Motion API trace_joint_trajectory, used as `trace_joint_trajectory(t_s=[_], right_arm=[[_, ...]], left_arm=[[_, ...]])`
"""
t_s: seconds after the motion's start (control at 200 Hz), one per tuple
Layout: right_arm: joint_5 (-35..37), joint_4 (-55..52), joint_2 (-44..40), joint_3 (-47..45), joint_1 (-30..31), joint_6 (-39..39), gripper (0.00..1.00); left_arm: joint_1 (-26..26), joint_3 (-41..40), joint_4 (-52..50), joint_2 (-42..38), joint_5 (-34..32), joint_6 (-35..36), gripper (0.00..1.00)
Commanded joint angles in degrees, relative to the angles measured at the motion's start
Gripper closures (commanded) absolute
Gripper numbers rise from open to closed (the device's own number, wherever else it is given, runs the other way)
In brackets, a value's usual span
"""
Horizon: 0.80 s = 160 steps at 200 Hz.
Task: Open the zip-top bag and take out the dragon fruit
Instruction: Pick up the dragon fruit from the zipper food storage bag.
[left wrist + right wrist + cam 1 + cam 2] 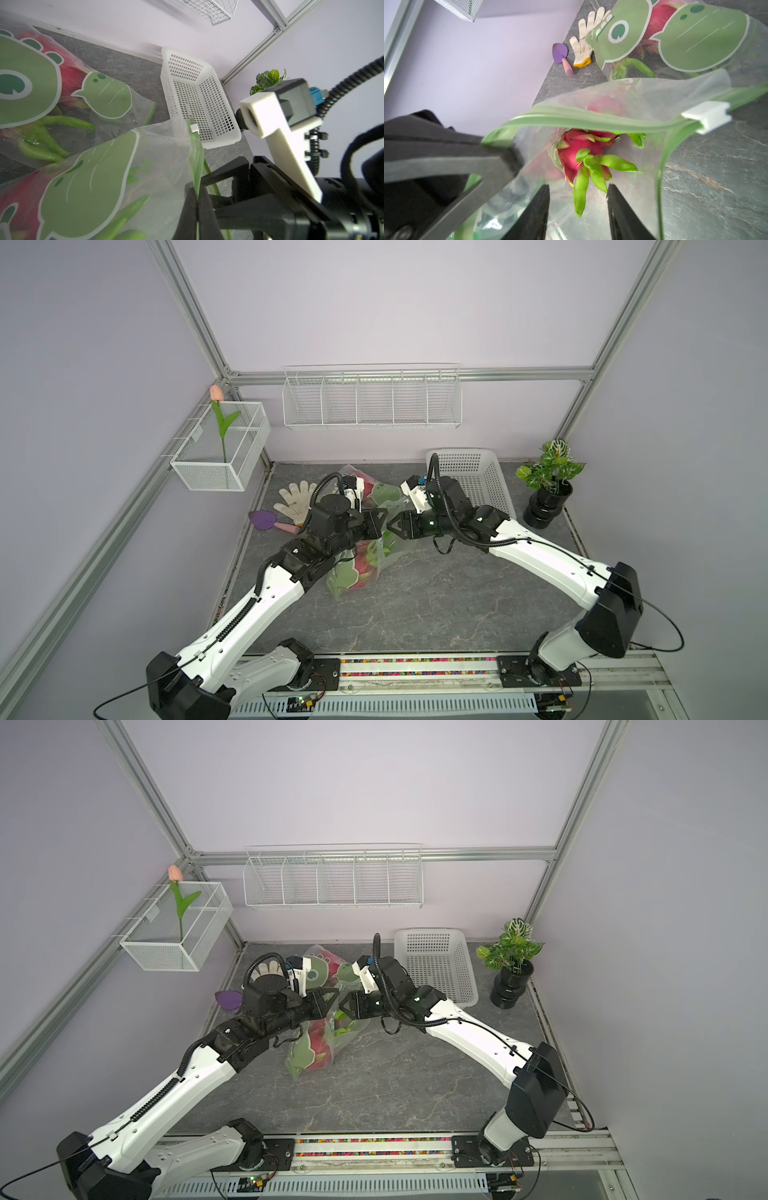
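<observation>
A clear zip-top bag (353, 572) with green prints lies mid-table, its mouth lifted between my arms. My left gripper (197, 187) is shut on the bag's green zip rim (196, 158), below the white slider (194, 127). The mouth gapes open in the right wrist view, with the slider (706, 118) at one end. Inside lies a magenta dragon fruit (577, 149) with green pods. My right gripper (578, 186) is open at the mouth, and one long pod shows between its fingers, untouched. In both top views the two grippers (384, 522) (343, 1006) meet over the bag (309, 1052).
A second printed bag (357, 483) holding pink fruit lies just behind. A white plastic basket (473, 481) stands back right, beside a potted plant (548, 485). A white glove (295, 502) and a purple trowel (264, 519) lie back left. Wire baskets (370, 402) hang on the walls.
</observation>
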Motion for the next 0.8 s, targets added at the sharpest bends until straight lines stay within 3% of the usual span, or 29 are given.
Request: trace_joint_trajectory(t_s=[0.0, 0.795], right_arm=[[-0.8, 1.6, 1.8, 1.0, 0.2, 3.8, 0.52], [-7.4, 8.9, 12.1, 1.0, 0.2, 13.4, 0.5]], left_arm=[[-0.1, -1.3, 2.5, -0.8, -1.4, -0.5, 1.0], [0.0, -4.5, 8.4, 2.8, -1.6, -4.9, 1.0]])
